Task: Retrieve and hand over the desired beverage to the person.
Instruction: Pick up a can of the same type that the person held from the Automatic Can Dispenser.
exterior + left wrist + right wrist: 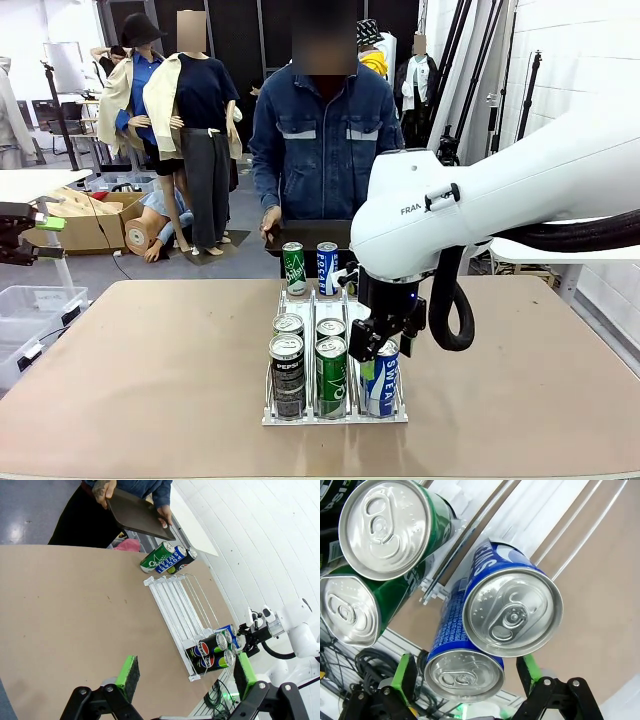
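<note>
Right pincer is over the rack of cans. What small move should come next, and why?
Probably close the right pincer: its jaws stand open, the green pads flank the top of the front blue can in the rack, and nothing is gripped yet.

Surface: tan, matte, flat tabletop with rounded corners [150, 380], spanning the lower half of the frame.
Resting on it: white wire three-lane rack [335, 418], lower centre, slightly right.

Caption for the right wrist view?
Open right gripper poised over the front blue can in the white rack, two green cans beside it.
</note>
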`<state>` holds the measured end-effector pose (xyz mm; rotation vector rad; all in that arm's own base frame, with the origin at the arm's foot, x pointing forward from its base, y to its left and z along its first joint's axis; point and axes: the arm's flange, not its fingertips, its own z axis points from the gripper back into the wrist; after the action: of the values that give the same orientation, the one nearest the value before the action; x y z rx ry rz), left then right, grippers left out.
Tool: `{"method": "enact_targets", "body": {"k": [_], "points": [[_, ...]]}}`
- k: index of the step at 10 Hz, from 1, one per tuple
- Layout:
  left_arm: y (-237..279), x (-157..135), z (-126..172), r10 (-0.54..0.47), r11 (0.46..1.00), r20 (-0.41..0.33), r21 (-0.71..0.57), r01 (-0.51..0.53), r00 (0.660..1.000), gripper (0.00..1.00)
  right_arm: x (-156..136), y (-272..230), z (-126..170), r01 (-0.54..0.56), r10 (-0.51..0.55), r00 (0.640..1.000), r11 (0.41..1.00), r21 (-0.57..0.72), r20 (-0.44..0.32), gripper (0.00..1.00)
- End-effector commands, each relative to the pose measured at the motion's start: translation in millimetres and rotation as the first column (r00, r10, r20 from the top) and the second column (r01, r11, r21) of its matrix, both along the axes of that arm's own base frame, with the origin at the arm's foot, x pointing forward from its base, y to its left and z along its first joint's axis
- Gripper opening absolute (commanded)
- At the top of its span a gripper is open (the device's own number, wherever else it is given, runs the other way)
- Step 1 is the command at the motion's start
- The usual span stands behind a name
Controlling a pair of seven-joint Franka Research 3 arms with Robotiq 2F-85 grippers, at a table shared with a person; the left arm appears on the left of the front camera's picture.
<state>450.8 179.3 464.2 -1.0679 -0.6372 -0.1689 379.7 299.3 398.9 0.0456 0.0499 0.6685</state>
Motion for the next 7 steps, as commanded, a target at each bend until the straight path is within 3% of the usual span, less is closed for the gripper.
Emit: {"method": "enact_targets", "body": {"k": [1, 3, 7], "points": [[1.4, -0.8, 0.9, 0.001, 1.000, -0.003, 0.006, -0.001, 1.000, 1.00, 4.2, 2.7, -0.7, -0.021, 0.022, 1.000, 0.999, 0.037, -0.019, 0.96], [1.4, -0.8, 0.9, 0.001, 1.000, -0.003, 0.006, -0.001, 1.000, 1.00, 4.6, 2.5, 0.0, -0.043, 0.044, 0.999, 0.998, 0.047, -0.022, 0.78], [1.4, -0.8, 0.9, 0.001, 1.000, -0.003, 0.006, -0.001, 1.000, 1.00, 4.6, 2.2, 0.5, -0.053, 0.055, 0.998, 0.997, 0.053, -0.024, 0.22]]}}
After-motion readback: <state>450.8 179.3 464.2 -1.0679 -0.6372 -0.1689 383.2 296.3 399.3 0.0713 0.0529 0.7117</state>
